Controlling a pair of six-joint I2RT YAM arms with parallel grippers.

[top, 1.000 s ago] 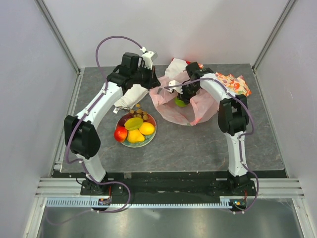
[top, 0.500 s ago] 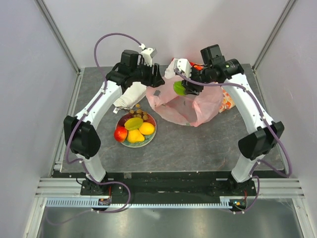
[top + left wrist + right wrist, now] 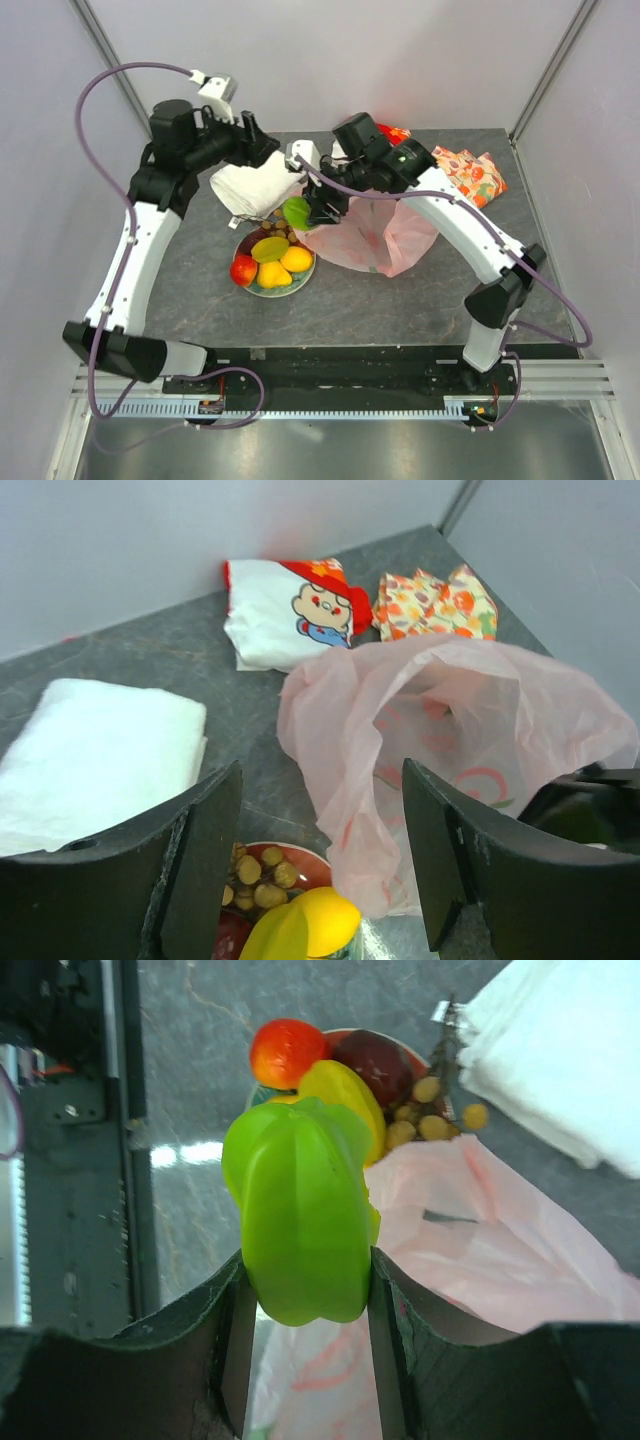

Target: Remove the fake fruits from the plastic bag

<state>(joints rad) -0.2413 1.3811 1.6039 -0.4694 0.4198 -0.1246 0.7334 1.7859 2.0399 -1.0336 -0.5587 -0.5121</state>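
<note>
With the right gripper (image 3: 305,1300) clamping a green fruit (image 3: 300,1210) lifted out of the bag (image 3: 385,235), other fruits (image 3: 272,262) plated (image 3: 305,281) just ahead of it, the task looks nearly done; the left gripper (image 3: 318,815) gapes empty.

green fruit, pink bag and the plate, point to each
green fruit (image 3: 300,1210), right wrist view, middle of its ridged body
pink bag (image 3: 450,710), left wrist view, crinkled wall
plate (image 3: 300,286), top view, near right rim

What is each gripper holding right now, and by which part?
The right gripper holds the green fruit, pinched across two opposite sides at the end nearer the wrist. The left gripper is open and holds nothing.
</note>
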